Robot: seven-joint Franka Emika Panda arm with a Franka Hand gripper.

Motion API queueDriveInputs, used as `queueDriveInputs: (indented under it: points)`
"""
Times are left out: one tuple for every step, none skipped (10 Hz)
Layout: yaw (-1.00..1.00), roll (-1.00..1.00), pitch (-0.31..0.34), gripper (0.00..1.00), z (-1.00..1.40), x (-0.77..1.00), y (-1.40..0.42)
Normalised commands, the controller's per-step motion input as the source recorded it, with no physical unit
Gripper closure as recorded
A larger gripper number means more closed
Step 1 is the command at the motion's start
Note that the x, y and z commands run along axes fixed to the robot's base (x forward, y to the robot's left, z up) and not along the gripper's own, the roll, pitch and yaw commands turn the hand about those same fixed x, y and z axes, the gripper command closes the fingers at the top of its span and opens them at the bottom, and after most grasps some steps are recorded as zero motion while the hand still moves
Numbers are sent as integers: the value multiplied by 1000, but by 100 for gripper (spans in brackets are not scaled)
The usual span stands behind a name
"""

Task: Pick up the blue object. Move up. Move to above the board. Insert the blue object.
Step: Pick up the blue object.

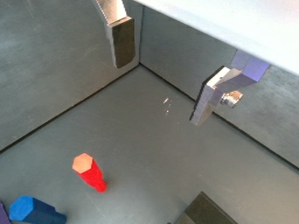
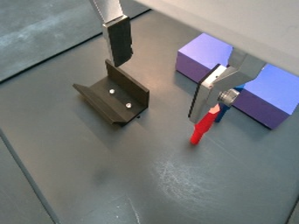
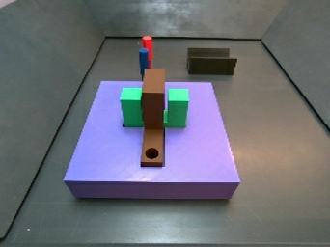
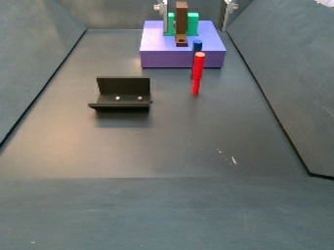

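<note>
Fingers (image 2: 118,42) of the gripper (image 2: 163,66) hang spread wide and empty above the floor, near the fixture (image 2: 114,98). Largest is the purple slab (image 3: 152,145), carrying the board (image 3: 153,116) with its hole. The blue object (image 4: 197,45) stands beside the slab, probably light, stiff and smooth, so grip it across its upper sides.

Silver metal pincer (image 2: 169,73), matt floor (image 4: 144,166)

The claw (image 2: 170,74) hovers, seemingly open and empty.
</note>
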Motion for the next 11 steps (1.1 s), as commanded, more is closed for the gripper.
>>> queueDriveInputs:
  points:
    - [0,0,0,0,0,0,-26]
    - [0,0,0,0,-14,0,-246]
    - [-37,-89,-60,0,0,0,-483]
    - [0,-123,-57,0,0,23,-763]
    - [23,-60,-53,0,0,146,-874]
    - [197,0,0,0,0,146,-849]
    - [160,9,0,0,0,137,-860]
    - [166,23,0,0,-29,114,-843]
    - [234,36,0,0,-71,0,-797]
    - [191,106,0,0,-254,-149,-846]
    - [140,84,-10,0,-600,-211,-686]
